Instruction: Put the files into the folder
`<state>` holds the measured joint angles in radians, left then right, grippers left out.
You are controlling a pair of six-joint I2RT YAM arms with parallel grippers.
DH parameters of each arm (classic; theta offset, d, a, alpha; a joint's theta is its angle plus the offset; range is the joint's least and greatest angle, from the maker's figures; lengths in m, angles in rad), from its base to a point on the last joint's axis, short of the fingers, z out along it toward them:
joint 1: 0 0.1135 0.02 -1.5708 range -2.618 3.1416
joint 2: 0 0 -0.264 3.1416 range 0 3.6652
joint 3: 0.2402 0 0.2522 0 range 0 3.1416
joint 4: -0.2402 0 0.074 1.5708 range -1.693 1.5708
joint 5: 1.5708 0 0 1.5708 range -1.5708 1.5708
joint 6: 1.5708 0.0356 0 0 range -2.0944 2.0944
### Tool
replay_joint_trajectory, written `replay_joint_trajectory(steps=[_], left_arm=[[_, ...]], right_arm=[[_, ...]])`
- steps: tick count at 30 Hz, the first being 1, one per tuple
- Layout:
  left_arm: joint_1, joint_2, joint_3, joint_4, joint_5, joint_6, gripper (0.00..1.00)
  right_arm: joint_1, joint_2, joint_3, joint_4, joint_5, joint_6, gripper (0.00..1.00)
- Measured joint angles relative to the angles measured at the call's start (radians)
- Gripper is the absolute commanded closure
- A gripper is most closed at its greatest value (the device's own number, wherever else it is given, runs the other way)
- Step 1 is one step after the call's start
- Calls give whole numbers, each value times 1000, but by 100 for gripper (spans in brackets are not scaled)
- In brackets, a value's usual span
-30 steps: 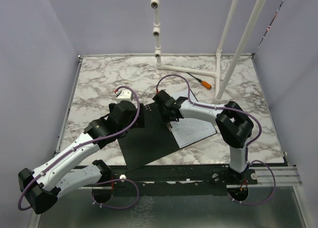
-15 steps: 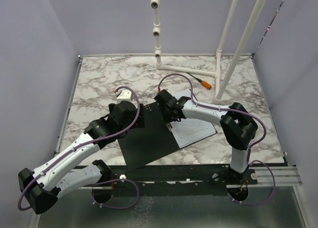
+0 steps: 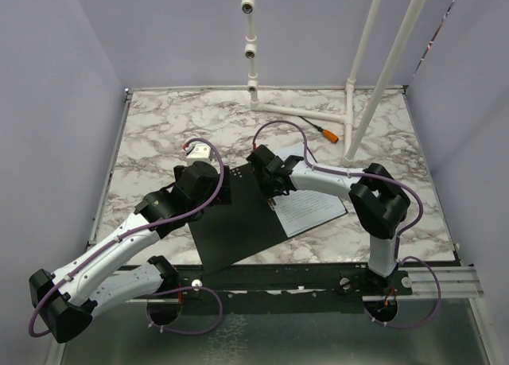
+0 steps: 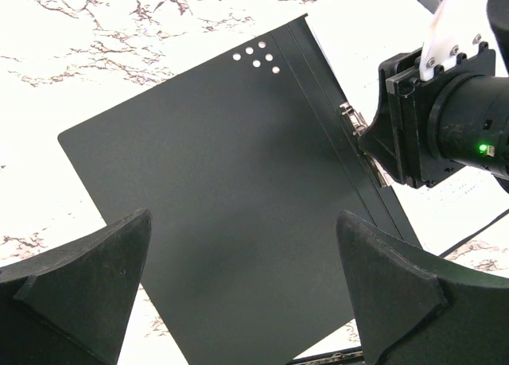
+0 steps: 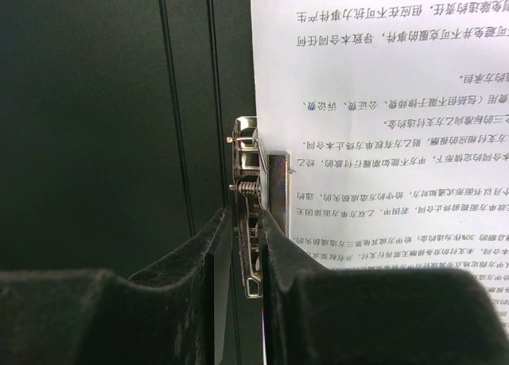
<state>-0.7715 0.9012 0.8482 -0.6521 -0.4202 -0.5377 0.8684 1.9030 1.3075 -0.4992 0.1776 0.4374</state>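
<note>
Files (image 5: 382, 102) are lying with their long edge at the metal spine clip (image 5: 246, 162), which the nearer right gripper (image 5: 245, 226) is closing on, jaws nearly closed.

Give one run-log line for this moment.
left end effector: open over folder | right end effector: closing on clip | files: edge at clip

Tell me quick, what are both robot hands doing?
Left gripper: open, holding nothing.
Right gripper: closing on the silver metal spine clip of the black folder.
</note>
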Motion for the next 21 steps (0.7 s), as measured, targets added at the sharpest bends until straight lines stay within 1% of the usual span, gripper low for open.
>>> replay_joint_trajectory(steps=[11,15,18,21], left_arm=[[0,-6,-3,0,0,0,1],[0,-9,-5,0,0,0,1],[0,-10,-5,0,0,0,1],[0,-11,-5,0,0,0,1]], right_arm=[[0,27,0,1,-10,0,82],[0,29,0,0,-10,0,89],[2,32,3,0,-9,-2,98],[2,39,12,1,-8,-6,100]])
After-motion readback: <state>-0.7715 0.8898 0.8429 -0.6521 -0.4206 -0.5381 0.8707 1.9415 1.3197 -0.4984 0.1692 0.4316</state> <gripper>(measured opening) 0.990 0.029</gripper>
